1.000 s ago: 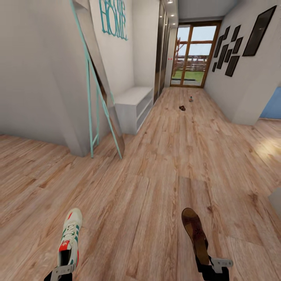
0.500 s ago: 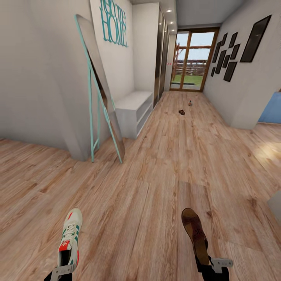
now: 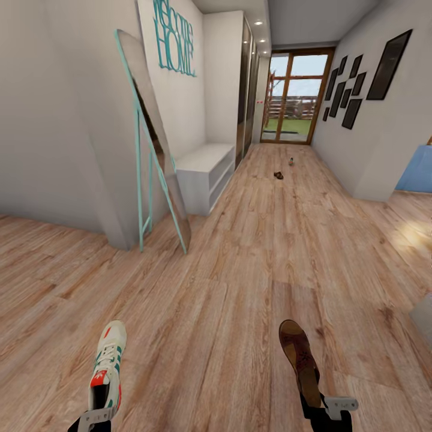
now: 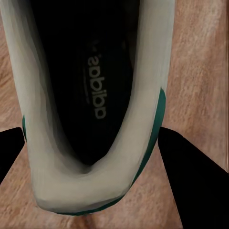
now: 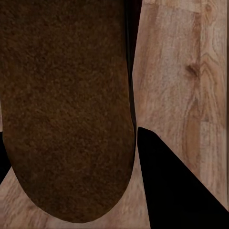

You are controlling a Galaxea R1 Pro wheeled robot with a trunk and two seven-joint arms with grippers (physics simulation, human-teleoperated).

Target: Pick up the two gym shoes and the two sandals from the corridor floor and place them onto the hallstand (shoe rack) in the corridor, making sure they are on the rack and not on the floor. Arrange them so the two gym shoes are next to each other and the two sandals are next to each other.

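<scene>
Left gripper (image 3: pixel 96 417) clamps a gym shoe (image 3: pixel 107 366) by its heel, right gripper (image 3: pixel 327 411) clamps a sandal (image 3: pixel 300 360); open corridor floor (image 3: pixel 240 282) ahead, hallstand (image 3: pixel 207 171) along the left wall.

Big teal letters on the left wall (image 3: pixel 174 78) spell "WELCOME HOME" (image 3: pixel 174 37), the top word partly cut off by the frame's edge. Inside the sneaker (image 4: pixel 95 95), pale print on the dark insole reads "adidas" (image 4: pixel 98 78), seen sideways. The red label on the sneaker's tongue is too small to read.
</scene>
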